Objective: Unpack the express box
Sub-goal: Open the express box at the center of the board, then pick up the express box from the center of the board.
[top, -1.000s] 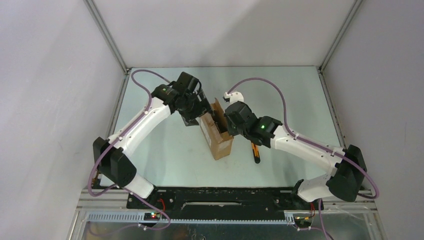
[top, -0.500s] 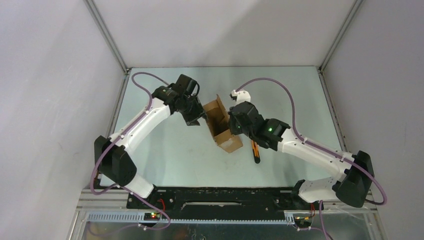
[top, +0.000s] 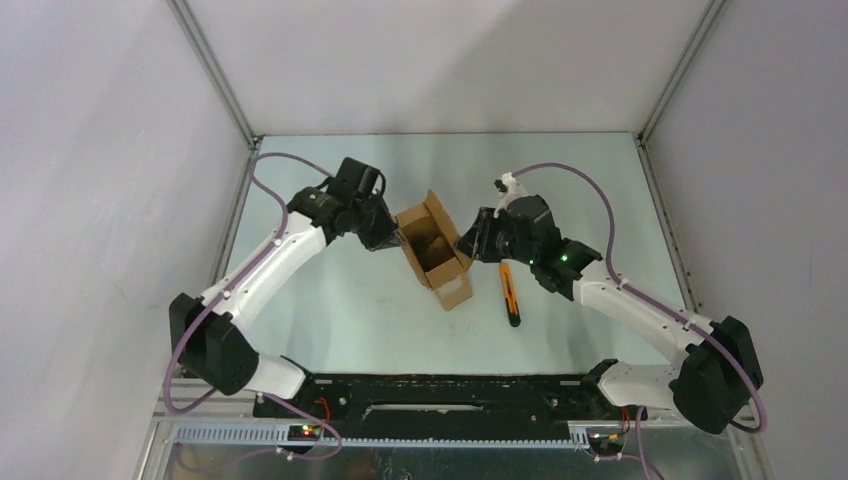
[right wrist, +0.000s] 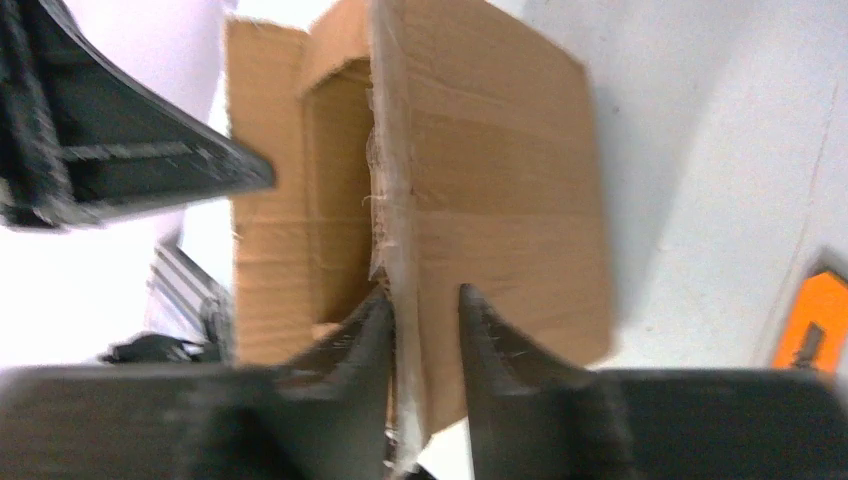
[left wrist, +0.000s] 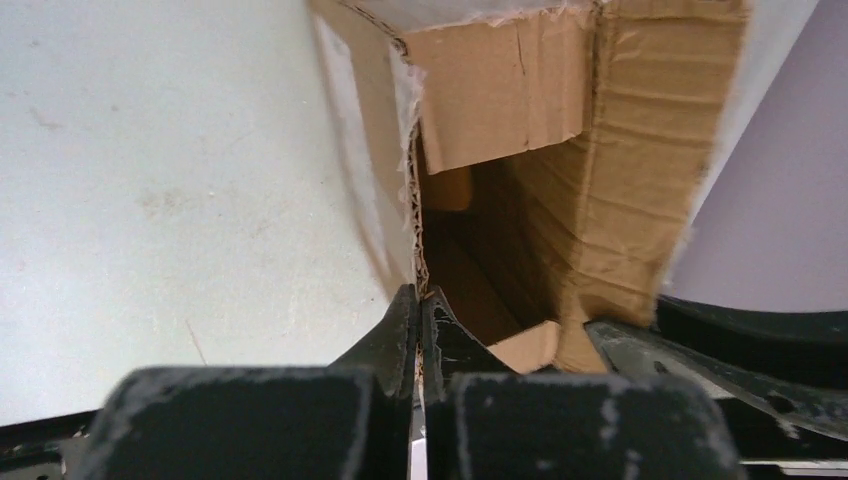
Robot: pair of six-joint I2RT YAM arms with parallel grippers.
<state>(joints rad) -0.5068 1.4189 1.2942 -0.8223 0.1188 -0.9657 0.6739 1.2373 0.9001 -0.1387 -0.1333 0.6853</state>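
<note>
The small brown cardboard express box [top: 433,252] stands mid-table, mouth open. To steady it, the left gripper [left wrist: 419,302] pinches its left wall; the right gripper [right wrist: 425,297] straddles the right wall, jaws parted.

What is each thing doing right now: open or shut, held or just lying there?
express box: open, flaps folded back, gripped on one wall.
left gripper: shut on the express box's wall.
right gripper: open, jaws astride the opposite wall, with a gap on one side.
utility knife: lying flat on the table, not held; blade too small to tell.
</note>
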